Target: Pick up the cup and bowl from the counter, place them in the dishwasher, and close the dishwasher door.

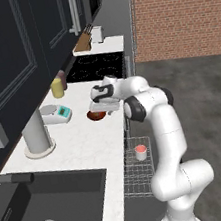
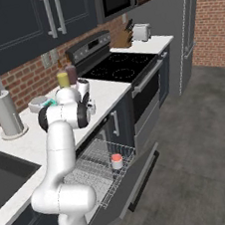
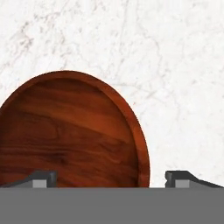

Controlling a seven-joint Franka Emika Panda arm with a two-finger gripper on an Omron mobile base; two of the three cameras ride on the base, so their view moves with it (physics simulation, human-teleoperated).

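Left base view: the arm reaches over the white tabletop [image 1: 82,142], and the hand [image 1: 103,105] hangs just above the reddish-brown bowl [image 1: 96,116], which sits near the tabletop's front edge. The cup [image 1: 141,151] stands upright in the pulled-out rack [image 1: 137,171] of the dishwasher, below and in front of the tabletop. A grey scale [image 1: 56,113], a yellow canister [image 1: 57,88] and a tall grey cylinder [image 1: 36,135] stand further back, well clear of the bowl.

Right base view: the dishwasher door [image 2: 131,182] is dropped open with the rack drawn out over it; the cup sits near the rack's outer edge. The arm's elbow hides the bowl from this side.

Hand view: both fingertips [image 3: 41,178] are spread wide and nothing is between them. The bowl's right rim lies in the gap, while its body runs off past the left fingertip.

Judgement: cup step done; bowl pickup in hand, at the approach stage. Next move likely calls for lowering so one finger drops inside the rim and one outside, then closing. Risk: the shallow rim may slip or tip when pinched.
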